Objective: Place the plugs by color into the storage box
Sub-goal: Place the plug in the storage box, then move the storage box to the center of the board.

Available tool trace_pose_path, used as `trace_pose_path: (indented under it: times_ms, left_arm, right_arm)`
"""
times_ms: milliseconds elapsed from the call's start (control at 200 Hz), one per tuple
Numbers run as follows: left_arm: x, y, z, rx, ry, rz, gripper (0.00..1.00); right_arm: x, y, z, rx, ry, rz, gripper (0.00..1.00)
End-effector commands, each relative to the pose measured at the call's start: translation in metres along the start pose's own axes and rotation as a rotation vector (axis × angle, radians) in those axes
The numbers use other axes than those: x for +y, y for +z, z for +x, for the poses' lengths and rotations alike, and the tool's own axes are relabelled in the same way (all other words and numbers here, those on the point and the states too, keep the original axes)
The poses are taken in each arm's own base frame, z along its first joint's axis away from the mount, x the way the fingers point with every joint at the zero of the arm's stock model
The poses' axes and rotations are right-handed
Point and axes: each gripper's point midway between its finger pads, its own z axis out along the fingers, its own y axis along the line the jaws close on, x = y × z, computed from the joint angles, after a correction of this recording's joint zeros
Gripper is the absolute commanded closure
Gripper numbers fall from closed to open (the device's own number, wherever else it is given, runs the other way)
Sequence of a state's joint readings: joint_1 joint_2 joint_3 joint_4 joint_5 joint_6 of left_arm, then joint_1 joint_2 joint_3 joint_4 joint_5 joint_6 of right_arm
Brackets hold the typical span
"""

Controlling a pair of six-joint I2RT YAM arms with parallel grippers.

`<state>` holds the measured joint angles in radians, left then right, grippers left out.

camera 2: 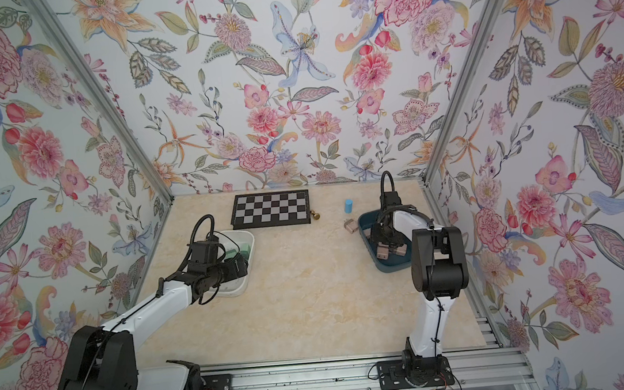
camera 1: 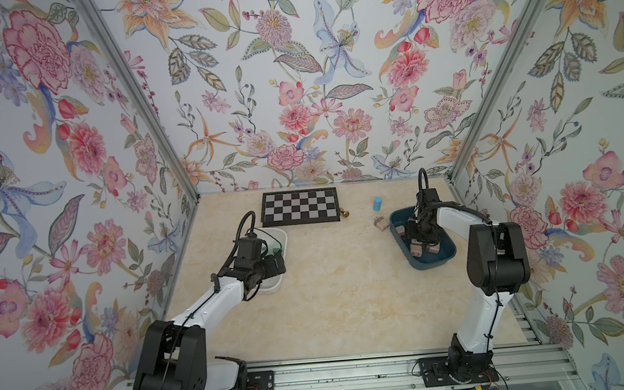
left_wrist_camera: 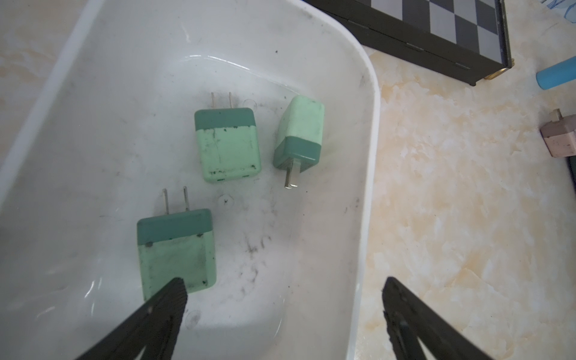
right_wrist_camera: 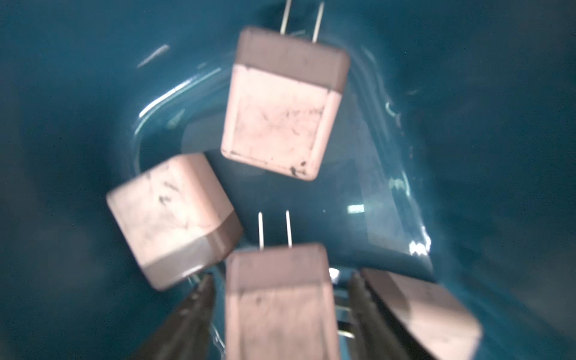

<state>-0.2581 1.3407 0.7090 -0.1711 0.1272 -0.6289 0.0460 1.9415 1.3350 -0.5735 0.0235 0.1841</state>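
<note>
pink plug point(right_wrist_camera: 277, 299) in blue bin point(right_wrist_camera: 62, 124), loose between spread jaws of right gripper point(right_wrist_camera: 280, 276) | three more pink beside it | stray pink plug point(camera 1: 380, 223) on table point(camera 1: 330, 297) just outside | three green plugs point(left_wrist_camera: 227, 146) in white bin point(left_wrist_camera: 109, 78), left gripper point(left_wrist_camera: 284, 280) wide open above

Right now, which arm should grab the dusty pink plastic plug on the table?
Right: the plug lies beside the dark blue tray under the right claw; the left claw is farther.

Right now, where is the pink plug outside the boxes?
In a top view, the plug lies on the table's right side, beside the blue box's far corner, near the cylinder.
</note>
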Motion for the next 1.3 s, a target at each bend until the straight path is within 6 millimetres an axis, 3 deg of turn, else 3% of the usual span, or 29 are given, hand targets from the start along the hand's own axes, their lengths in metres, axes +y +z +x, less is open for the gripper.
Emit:
trace_pose_path:
  times_ms: [0,160,280,380,560,721,841,991,1291]
  left_arm:
    - [-0.001,-0.003,0.0,-0.003,-0.007,-0.005,0.01]
    - [-0.003,-0.003,-0.004,-0.006,-0.006,-0.002,0.0]
    - [-0.003,-0.001,-0.005,-0.006,-0.006,-0.002,0.0]
    - [-0.003,0.0,-0.003,-0.002,-0.008,-0.001,0.01]
    - [-0.001,0.001,0.002,0.005,-0.006,-0.002,0.01]
    - [0.002,0.0,0.004,0.006,-0.002,-0.012,0.01]
    - [0.002,0.002,0.005,0.012,0.0,-0.015,0.01]
    - [0.0,0.005,0.004,0.01,0.0,-0.007,0.0]
    - [-0.001,0.009,0.004,0.019,-0.001,-0.004,0.01]
  right_arm:
    - [0.007,-0.023,0.002,-0.034,-0.055,0.031,0.07]
    - [0.047,-0.084,-0.03,-0.217,-0.135,-0.011,0.05]
    - [0.093,-0.108,-0.047,-0.295,-0.227,-0.062,0.05]
    - [0.131,-0.103,-0.055,-0.295,-0.282,-0.13,0.05]
    - [0.17,-0.056,-0.059,-0.214,-0.294,-0.2,0.07]
    - [0.169,-0.019,-0.057,-0.149,-0.254,-0.196,0.07]
    - [0.146,-0.002,-0.053,-0.115,-0.202,-0.158,0.07]
    - [0.12,0.001,-0.055,-0.13,-0.193,-0.126,0.07]
    - [0.126,0.016,-0.073,-0.169,-0.302,-0.141,0.04]
